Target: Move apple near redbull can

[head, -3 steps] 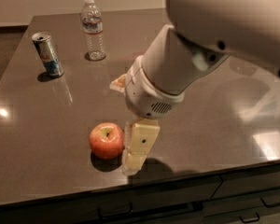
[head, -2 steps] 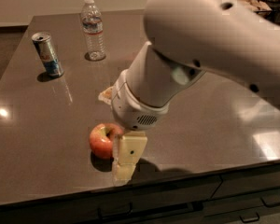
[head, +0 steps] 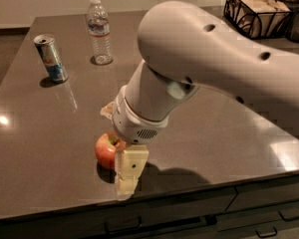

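Fingers (head: 130,167) are spread and not clenched, and they grip nothing. The near cream finger hangs low by the front edge of the dark grey glossy tabletop (head: 50,126), close against the right side of the round red-orange apple (head: 104,151). The far finger shows only as a tan tip behind the apple. The apple rests on the tabletop between the two, near the front edge. My bulky white arm (head: 214,59) reaches in from the right above it. The slim blue-and-silver redbull can (head: 51,58) stands upright at the far left, well apart from the apple. To its right and farther back stands a clear plastic water bottle with a white cap (head: 99,31). A black wire basket (head: 256,11) sits at the far right.
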Robot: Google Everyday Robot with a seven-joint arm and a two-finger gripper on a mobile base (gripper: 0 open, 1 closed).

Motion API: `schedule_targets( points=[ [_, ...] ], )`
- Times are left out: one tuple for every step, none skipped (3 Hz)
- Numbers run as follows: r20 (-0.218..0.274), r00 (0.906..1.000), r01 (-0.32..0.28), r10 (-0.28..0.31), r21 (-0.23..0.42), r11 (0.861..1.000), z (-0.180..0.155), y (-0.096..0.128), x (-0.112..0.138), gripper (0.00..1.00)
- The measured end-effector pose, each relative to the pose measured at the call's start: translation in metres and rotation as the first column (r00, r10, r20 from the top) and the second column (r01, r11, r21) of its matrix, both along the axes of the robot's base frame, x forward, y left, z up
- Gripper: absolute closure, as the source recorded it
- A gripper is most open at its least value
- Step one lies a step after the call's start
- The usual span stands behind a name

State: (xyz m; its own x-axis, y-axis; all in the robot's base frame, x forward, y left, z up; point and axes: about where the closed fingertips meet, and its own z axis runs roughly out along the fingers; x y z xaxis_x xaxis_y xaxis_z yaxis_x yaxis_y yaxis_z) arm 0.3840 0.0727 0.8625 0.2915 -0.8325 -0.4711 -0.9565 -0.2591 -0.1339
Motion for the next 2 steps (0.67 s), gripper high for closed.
schedule_targets(
  points=[
    [-0.010,0.9999,0.009,-0.009,-0.002,1.000,-0.0073,-0.0008,0.0093,0.18],
    [-0.026,0.9995,0.019,-0.019,0.005,1.000,-0.0078,-0.0038,0.0169,0.41]
  ],
)
